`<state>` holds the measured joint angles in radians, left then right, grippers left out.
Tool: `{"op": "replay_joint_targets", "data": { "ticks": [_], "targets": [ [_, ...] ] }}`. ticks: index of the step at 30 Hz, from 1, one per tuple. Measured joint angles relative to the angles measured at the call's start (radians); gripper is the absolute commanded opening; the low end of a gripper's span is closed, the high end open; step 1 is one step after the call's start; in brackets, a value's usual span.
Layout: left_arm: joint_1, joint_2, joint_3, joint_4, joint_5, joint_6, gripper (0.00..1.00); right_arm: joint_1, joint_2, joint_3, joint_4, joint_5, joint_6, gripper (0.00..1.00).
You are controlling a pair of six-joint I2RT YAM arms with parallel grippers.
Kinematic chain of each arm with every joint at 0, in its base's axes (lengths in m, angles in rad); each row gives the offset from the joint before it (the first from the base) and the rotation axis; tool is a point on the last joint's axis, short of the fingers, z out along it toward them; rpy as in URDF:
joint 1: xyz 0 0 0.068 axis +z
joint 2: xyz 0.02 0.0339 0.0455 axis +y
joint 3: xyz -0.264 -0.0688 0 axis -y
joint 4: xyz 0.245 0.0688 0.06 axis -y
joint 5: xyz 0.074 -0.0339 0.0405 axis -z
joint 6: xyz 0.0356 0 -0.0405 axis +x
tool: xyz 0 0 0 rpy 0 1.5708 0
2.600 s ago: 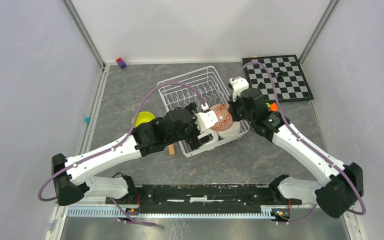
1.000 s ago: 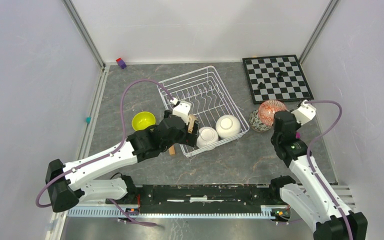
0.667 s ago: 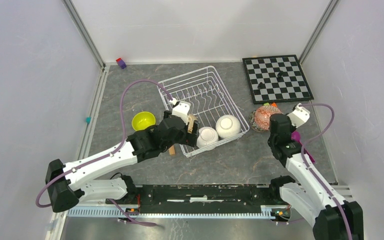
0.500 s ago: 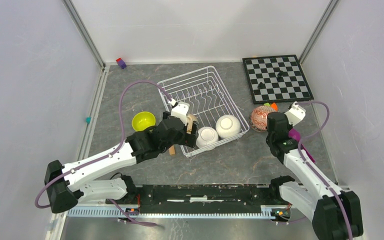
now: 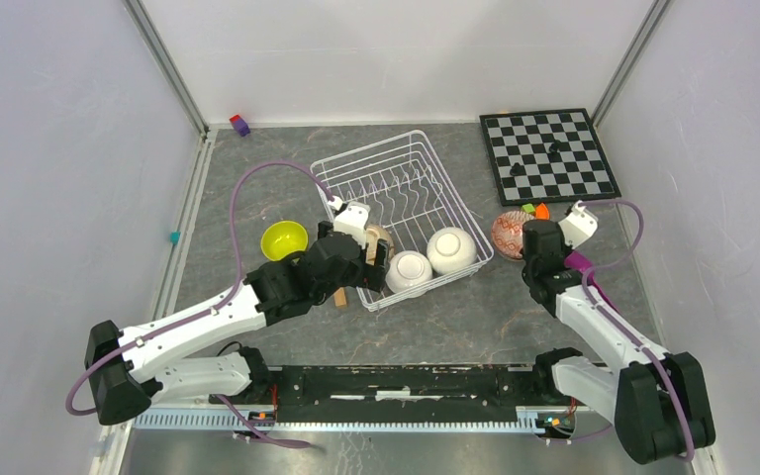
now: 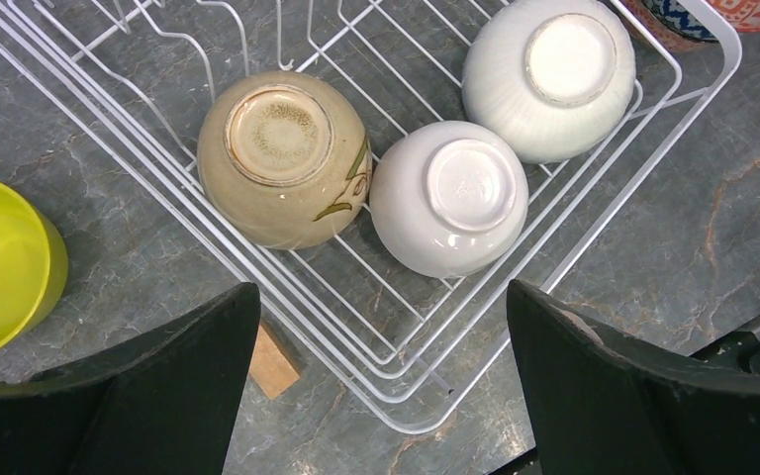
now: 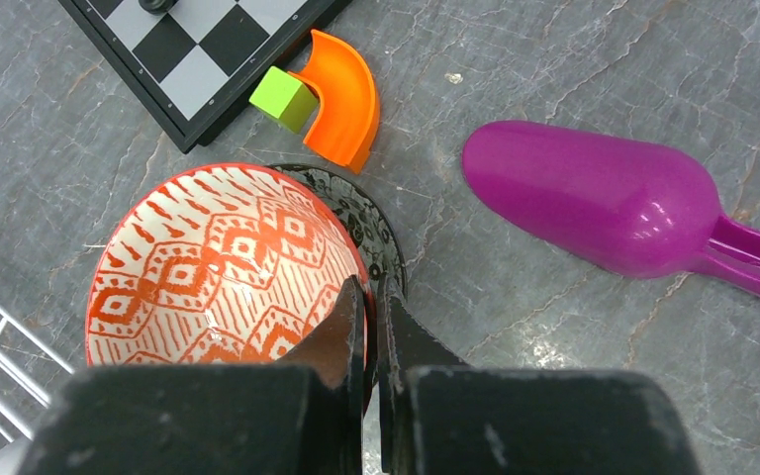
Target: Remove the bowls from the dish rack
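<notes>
Because a thin lip is the easiest edge to pinch, my right claw (image 7: 368,297) is clamped on the near rim of the red-speckled bowl (image 7: 218,267). That bowl is out of the rack, over the table (image 5: 435,317) to the rack's right. The right wrist view shows the dark rim of the blue-and-white bowl (image 7: 361,213) beneath it. I judge the two are nested to save room; whether the upper one is fully seated I cannot tell. A purple scoop (image 7: 594,203) lies near.

My left claw (image 6: 378,297) hangs spread wide and empty over the near corner of the dish rack (image 5: 386,173), probably lining up the next pick. Its camera shows three upturned bowls in the rack:
- the tan bowl (image 6: 282,158)
- the small white bowl (image 6: 450,198), touching the tan one
- the ribbed white bowl (image 6: 549,74), behind them

From above, my claw half hides the tan one. A wood block (image 6: 274,358) lies at the rack's edge. The lime-yellow bowl (image 5: 284,238) stands on the table to the left. The chessboard (image 5: 549,153) is farthest.
</notes>
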<state>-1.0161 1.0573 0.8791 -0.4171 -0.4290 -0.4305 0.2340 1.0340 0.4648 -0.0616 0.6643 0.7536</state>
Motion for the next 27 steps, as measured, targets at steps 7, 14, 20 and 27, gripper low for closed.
{"op": "replay_joint_targets", "data": {
  "ticks": [7, 14, 20, 27],
  "targets": [
    [0.000, 0.000, -0.002, 0.000, -0.015, 0.000, 1.00, -0.001, 0.043, 0.000, 0.020, -0.010, 0.016, 0.32],
    [0.000, 0.000, -0.002, 0.000, -0.015, 0.000, 1.00, -0.001, 0.016, 0.011, 0.017, -0.002, 0.006, 0.45],
    [0.000, 0.003, -0.002, 0.000, -0.017, 0.000, 1.00, -0.001, -0.033, 0.087, -0.039, 0.027, -0.039, 0.53],
    [0.000, 0.068, 0.015, -0.018, -0.013, 0.000, 1.00, -0.001, -0.034, 0.200, -0.138, 0.027, -0.120, 0.85]
  ]
}}
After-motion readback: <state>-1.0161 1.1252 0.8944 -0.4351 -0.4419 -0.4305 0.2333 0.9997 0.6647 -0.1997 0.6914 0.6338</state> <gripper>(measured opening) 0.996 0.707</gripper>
